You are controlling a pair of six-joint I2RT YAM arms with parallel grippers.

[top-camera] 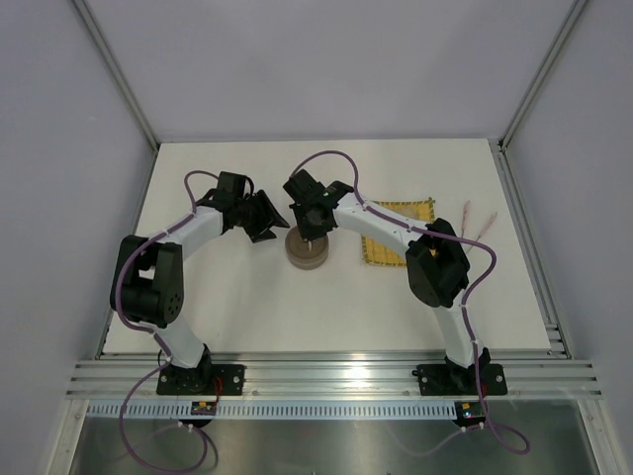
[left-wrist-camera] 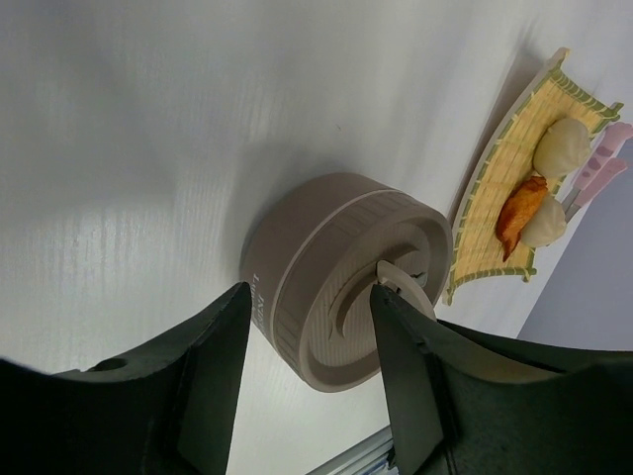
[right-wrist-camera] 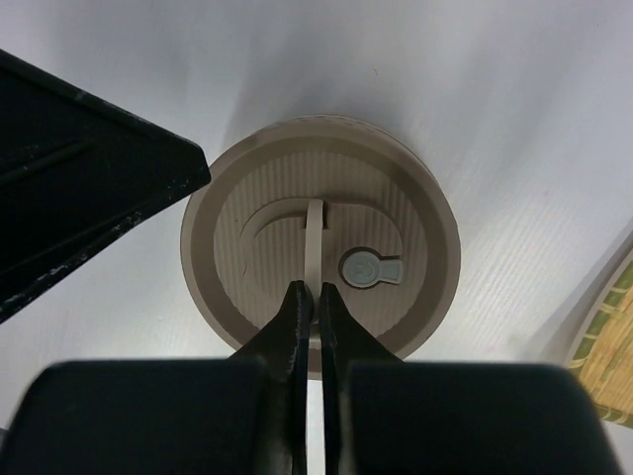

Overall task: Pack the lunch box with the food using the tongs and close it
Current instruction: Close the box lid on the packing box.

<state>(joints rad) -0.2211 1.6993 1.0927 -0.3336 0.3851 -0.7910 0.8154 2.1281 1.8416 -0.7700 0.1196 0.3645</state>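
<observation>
Taupe plastic lunch box (top-camera: 308, 249) sits lidded, mid-table. The food (left-wrist-camera: 534, 203) lies on the mat (left-wrist-camera: 499, 163) at 3 o'clock. The right gripper (right-wrist-camera: 313, 293) pinches the lid handle (right-wrist-camera: 315, 233), and the left gripper (left-wrist-camera: 312, 309) stands half-spread. Packing has not begun.

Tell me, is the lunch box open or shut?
Shut. Its lid covers the whole top of the lunch box, with the right gripper pinching the lid's thin handle.

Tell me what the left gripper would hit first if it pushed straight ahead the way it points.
Most likely the closed lunch box, which lies just ahead, between the left gripper's open jaws. Depth is unclear, but nothing shows nearer.
</observation>
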